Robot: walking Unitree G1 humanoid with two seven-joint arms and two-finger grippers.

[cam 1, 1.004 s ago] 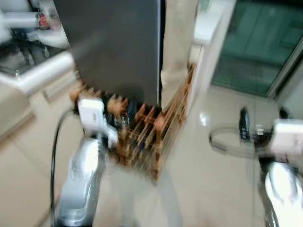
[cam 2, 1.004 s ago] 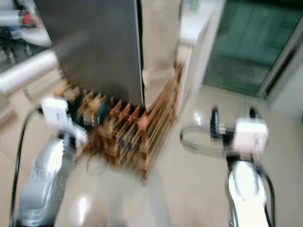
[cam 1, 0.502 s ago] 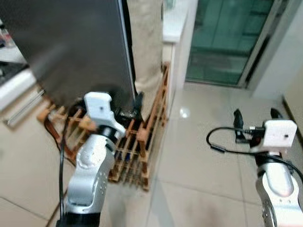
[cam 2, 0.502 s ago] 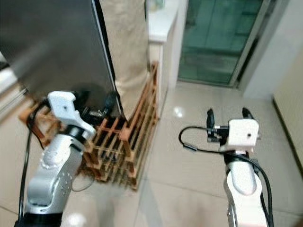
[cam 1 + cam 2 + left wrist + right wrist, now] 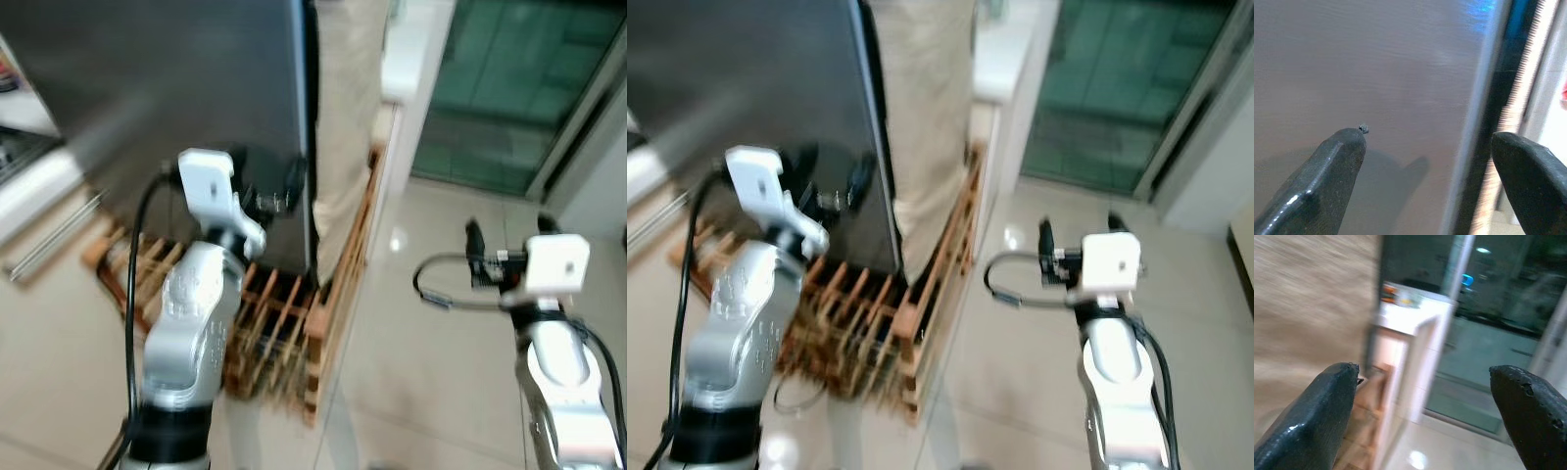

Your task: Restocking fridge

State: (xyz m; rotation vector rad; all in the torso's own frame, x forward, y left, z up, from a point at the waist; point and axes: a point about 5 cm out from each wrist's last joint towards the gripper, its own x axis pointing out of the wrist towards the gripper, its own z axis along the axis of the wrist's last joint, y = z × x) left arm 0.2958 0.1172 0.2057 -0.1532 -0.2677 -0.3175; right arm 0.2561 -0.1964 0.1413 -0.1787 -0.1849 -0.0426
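The dark grey fridge (image 5: 186, 88) fills the upper left, its door shut and its right edge beside a beige wall panel (image 5: 345, 117). My left gripper (image 5: 274, 186) is raised close against the lower part of the fridge door near that right edge, open and holding nothing. In the left wrist view its fingers (image 5: 1327, 181) frame the grey door surface (image 5: 1391, 73) and the door's edge. My right gripper (image 5: 505, 240) hovers open over the floor to the right, empty; its fingers (image 5: 1312, 411) point toward the glass doors and a white cabinet (image 5: 1410, 333).
A wooden slatted rack (image 5: 284, 323) stands on the floor at the fridge's foot. A white counter (image 5: 29, 181) runs at the left. Glass doors (image 5: 509, 88) are at the back right, with glossy tiled floor (image 5: 431, 382) in front of them.
The view has shifted and blurred, so the camera moved. My left gripper has risen from near the rack to the fridge door's lower right edge. The right gripper stays open in the air.
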